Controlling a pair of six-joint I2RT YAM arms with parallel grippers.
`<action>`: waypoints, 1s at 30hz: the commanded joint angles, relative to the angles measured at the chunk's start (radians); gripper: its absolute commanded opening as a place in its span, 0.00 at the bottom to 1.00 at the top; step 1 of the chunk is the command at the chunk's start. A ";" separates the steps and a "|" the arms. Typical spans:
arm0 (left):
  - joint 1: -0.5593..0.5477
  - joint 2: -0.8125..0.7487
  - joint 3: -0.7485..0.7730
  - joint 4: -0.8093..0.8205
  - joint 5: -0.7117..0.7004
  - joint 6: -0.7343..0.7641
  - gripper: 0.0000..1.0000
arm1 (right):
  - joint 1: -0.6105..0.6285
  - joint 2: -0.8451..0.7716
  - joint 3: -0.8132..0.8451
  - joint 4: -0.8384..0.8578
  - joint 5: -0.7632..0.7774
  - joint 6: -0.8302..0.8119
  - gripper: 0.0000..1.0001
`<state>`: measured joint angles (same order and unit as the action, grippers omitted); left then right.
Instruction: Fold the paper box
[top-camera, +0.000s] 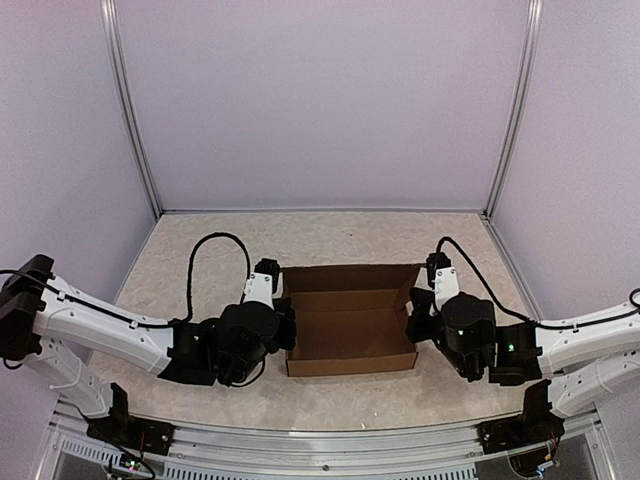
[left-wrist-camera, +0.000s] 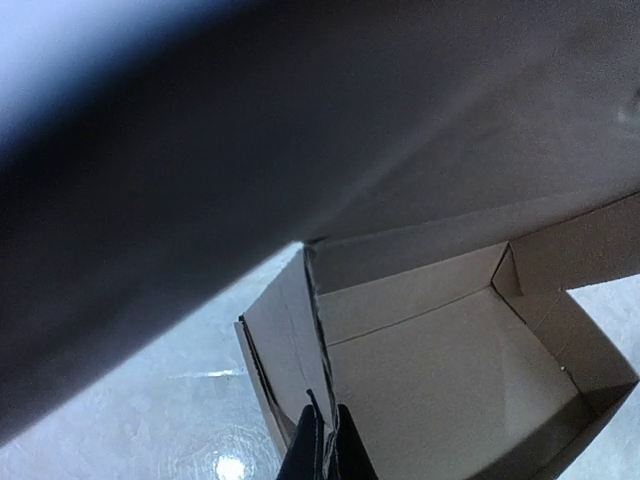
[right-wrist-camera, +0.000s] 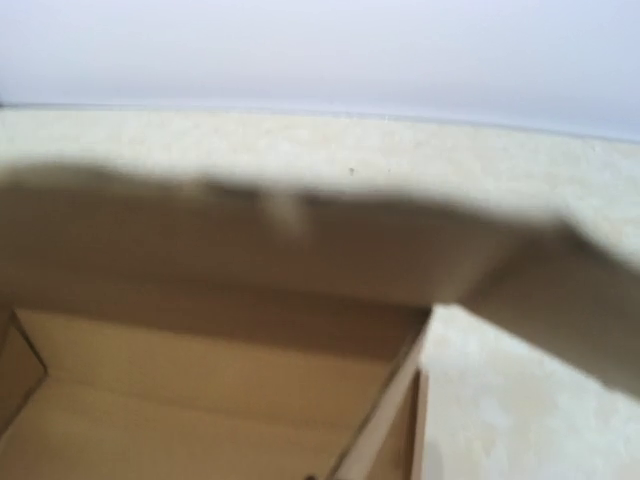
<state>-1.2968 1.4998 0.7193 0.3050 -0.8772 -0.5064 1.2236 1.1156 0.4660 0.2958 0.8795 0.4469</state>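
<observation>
The paper box (top-camera: 350, 335) is a plain brown cardboard tray with its walls up and its lid flap (top-camera: 350, 278) raised at the back. My left gripper (top-camera: 291, 328) is at the box's left wall. In the left wrist view its two black fingers (left-wrist-camera: 330, 448) are shut on the top edge of that wall, with the box's inside (left-wrist-camera: 450, 380) to the right. My right gripper (top-camera: 413, 318) is at the box's right wall. The right wrist view shows that wall (right-wrist-camera: 385, 430) and the blurred lid (right-wrist-camera: 300, 250) overhead, but its fingers are hidden.
The box lies on a beige speckled table (top-camera: 340, 235), walled by lilac panels at the back and sides. Black cables loop over both arms. A metal rail (top-camera: 320, 450) runs along the near edge.
</observation>
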 joint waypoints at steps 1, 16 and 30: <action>-0.080 0.050 -0.018 -0.055 -0.018 -0.068 0.00 | 0.065 -0.003 -0.053 -0.037 0.004 0.055 0.00; -0.189 0.174 0.087 -0.241 -0.202 -0.223 0.00 | 0.182 -0.119 -0.104 -0.245 0.134 0.257 0.20; -0.142 0.228 0.096 -0.119 -0.174 -0.141 0.00 | 0.183 -0.475 -0.003 -0.635 -0.037 0.219 0.58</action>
<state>-1.4677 1.6821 0.8276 0.1688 -1.1591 -0.6910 1.3933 0.6933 0.4053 -0.1768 0.9237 0.6880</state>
